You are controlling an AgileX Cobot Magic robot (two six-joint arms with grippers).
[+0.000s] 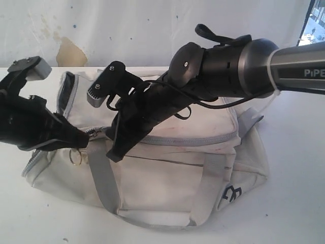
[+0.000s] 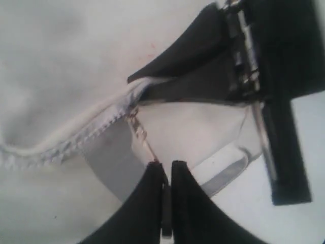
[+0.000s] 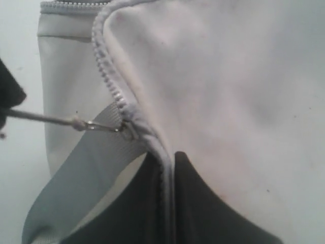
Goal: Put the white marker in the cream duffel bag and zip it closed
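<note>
Pinching the zipper pull between tightly closed fingers, the left gripper holds it taut, away from the right gripper. The right gripper's fingers clamp the seam just beside the slider, apparently anchoring the soft cream duffel bag on the tabletop so the zipper can run. No white marker is visible; it is presumably inside.

The cream duffel bag lies slumped under the right tool, grey straps down its front. Its zipper pull sits pinched in the left tool.
</note>
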